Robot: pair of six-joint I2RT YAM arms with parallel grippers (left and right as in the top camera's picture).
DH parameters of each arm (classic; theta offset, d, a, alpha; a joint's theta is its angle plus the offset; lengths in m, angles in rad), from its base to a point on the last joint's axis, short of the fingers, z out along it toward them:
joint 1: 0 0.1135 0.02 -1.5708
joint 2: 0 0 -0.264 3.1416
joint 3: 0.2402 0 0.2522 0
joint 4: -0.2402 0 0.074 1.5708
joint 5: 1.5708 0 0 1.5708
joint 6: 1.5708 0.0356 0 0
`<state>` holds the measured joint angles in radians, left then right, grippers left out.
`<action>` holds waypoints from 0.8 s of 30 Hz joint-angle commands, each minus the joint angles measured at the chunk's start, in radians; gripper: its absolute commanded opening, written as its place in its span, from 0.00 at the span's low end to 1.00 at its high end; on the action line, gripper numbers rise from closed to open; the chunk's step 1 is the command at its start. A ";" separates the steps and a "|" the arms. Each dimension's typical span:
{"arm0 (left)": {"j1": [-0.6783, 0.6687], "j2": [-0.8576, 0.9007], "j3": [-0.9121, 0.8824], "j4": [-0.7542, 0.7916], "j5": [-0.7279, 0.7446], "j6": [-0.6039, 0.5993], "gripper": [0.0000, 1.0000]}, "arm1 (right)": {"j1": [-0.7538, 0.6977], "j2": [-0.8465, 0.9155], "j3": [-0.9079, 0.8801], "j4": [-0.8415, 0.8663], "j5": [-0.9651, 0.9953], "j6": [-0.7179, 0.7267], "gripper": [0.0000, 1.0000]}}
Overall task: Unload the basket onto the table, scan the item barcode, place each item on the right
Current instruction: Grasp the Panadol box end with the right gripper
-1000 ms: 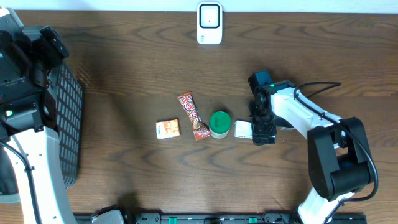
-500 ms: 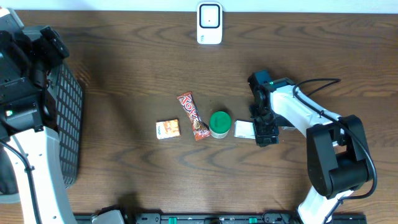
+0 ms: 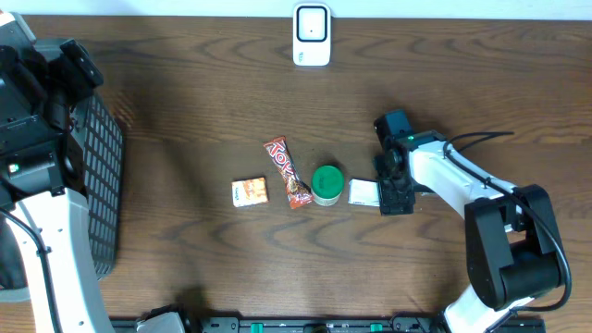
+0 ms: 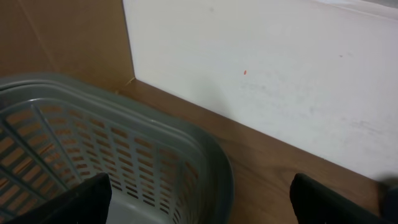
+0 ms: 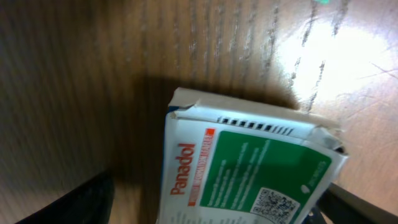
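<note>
A white and green Panadol box (image 3: 361, 191) lies flat on the wooden table, right of centre. My right gripper (image 3: 393, 196) is low over its right end. In the right wrist view the box (image 5: 242, 168) lies between the two dark fingers of my right gripper (image 5: 217, 205), which is open; a strip of bare table separates the left finger (image 5: 87, 199) from the box. A QR code shows on the box's green face. The white scanner (image 3: 312, 34) stands at the table's far edge. My left gripper (image 4: 208, 202) is open and empty above the grey basket (image 4: 124, 162).
Left of the Panadol box lie a green-lidded jar (image 3: 326, 184), a red candy bar (image 3: 288, 172) and a small orange box (image 3: 249, 191). The grey basket (image 3: 97, 185) sits at the table's left edge under the left arm. A white wall runs behind the table.
The right arm's wrist has shifted slightly to the right and nearer over the Panadol box. The box and the left arm have not moved.
</note>
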<state>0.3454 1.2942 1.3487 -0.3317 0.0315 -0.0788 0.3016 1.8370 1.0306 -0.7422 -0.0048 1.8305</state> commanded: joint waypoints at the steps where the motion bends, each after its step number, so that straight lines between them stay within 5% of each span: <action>1: 0.000 -0.002 0.003 0.001 0.010 -0.009 0.91 | -0.016 0.155 -0.143 0.045 0.045 0.029 0.84; 24: 0.000 -0.033 0.003 -0.009 0.010 -0.009 0.91 | -0.030 0.155 -0.141 0.205 0.025 -0.378 0.58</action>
<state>0.3454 1.2930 1.3487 -0.3408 0.0315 -0.0788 0.2901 1.8168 1.0042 -0.5640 -0.0521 1.5528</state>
